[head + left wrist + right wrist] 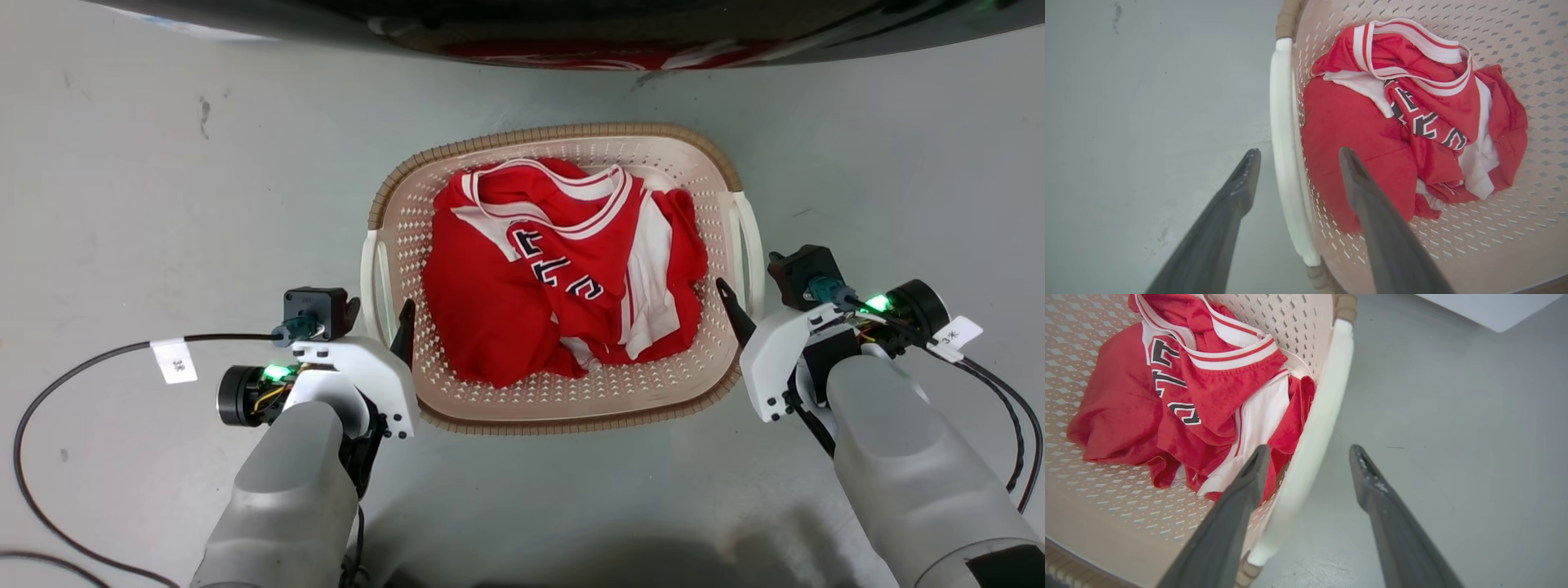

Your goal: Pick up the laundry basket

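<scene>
laundry basket (571, 135) long axis l-r btw arms; left gripper (1298, 154) spread astride left handle (1284, 122); right gripper (1310, 451) spread astride right handle (1327, 392); neither clamped

The laundry basket (563, 425), jersey (563, 278) inside, sits between left pincer (1299, 152) and right pincer (1309, 449).

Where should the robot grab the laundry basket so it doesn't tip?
By its two white side handles, from above, one tool each. The laundry basket is wide, and each handle is a thin bar a tool can straddle: the left tool sits over the left handle, the right tool over the right handle, both open.
</scene>
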Available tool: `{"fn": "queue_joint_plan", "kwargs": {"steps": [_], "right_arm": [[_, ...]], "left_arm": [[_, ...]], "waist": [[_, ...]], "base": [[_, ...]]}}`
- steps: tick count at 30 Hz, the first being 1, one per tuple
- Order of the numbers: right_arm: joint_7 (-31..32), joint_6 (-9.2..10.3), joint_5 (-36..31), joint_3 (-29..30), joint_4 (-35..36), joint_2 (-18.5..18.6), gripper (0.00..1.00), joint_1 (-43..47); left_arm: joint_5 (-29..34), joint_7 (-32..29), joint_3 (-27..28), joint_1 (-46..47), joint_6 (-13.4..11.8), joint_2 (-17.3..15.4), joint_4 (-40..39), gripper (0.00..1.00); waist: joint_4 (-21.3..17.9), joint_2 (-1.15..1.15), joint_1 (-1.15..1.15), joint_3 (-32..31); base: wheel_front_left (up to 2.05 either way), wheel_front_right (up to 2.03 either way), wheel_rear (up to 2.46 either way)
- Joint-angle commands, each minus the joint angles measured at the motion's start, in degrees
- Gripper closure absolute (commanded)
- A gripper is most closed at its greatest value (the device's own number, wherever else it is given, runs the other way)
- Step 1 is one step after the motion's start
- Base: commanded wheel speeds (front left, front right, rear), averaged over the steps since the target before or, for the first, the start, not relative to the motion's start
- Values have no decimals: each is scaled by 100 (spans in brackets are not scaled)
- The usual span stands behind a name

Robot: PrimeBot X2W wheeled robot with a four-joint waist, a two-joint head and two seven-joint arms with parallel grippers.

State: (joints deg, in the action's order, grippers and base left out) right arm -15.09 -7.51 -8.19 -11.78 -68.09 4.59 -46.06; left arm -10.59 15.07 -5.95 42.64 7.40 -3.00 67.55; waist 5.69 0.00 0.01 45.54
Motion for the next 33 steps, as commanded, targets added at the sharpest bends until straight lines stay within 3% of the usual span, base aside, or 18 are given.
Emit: {"fn": "queue_joint_plan", "kwargs": {"steps": [1,6,7,8,9,10,20,33], "right_arm": [[-12,4,-27,-7,-58,-5,0,-128],[-12,4,-42,-23,-205,-38,0,-226],[-11,4,-43,-28,-208,-44,36,-251],[-11,4,-43,-28,-213,-46,78,-266],[-11,4,-31,-30,-250,-52,100,-257],[-11,4,-19,-36,-280,-57,100,-255],[-16,0,72,-131,-409,-114,100,-149],[129,-5,682,-629,-537,-198,100,429]], "left_arm": [[-70,16,-73,104,8,6,37,0],[-235,16,-288,196,8,12,154,0],[-273,16,-347,219,8,12,171,0],[-303,16,-408,241,8,13,190,8],[-337,16,-463,255,9,13,194,71],[-395,16,-522,248,9,11,217,100],[-818,16,-1006,151,9,15,401,100],[-1269,-309,-1449,-320,10,-34,540,100]], "waist": [[15,0,-1,53],[11,0,-1,118],[9,0,-1,124],[8,0,-1,127],[11,0,-1,125],[7,0,-1,119],[-15,0,-1,-208],[-222,0,-1,-1295]], "base": [[0,0,0],[0,0,0],[0,0,0],[0,0,0],[0,0,0],[0,0,0],[0,0,0],[0,0,0]]}}
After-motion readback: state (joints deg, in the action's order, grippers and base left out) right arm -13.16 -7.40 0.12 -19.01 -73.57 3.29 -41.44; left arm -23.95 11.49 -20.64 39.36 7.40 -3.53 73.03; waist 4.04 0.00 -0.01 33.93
